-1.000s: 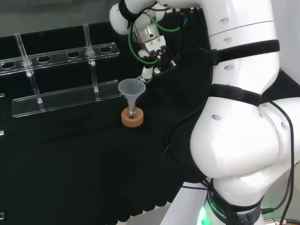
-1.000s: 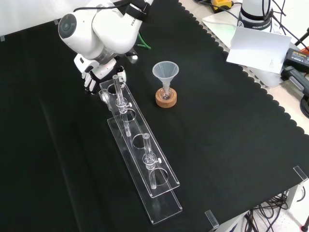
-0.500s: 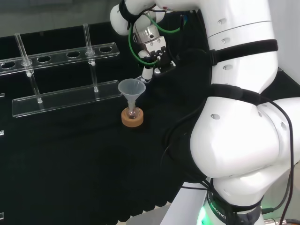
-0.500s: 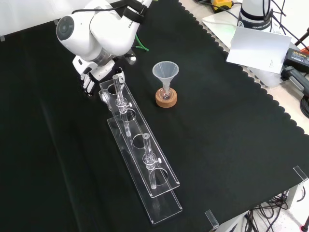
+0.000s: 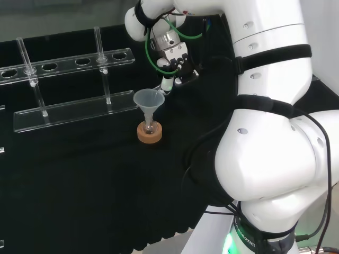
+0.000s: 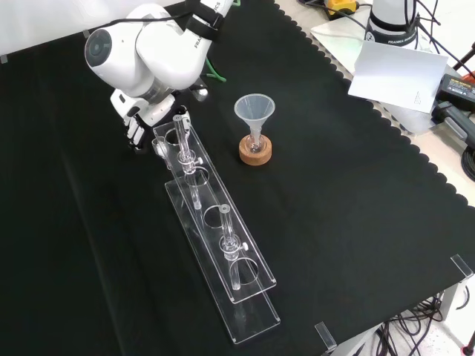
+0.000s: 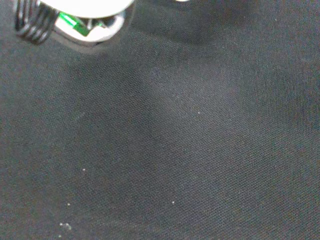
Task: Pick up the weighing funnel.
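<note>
The hand (image 6: 141,117) has shifted a little toward the bench's far left corner in the front view. The weighing funnel (image 6: 158,147) lies just beside it, apparently not lifted. Whether the fingers grip it, I cannot tell.

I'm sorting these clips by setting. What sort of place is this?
Likely a chemistry lab bench for robot trials: a clear tube rack, a funnel in a small flask on a cork ring, and the white arm.

Black cloth (image 6: 356,222) (scalloped right edge)
</note>
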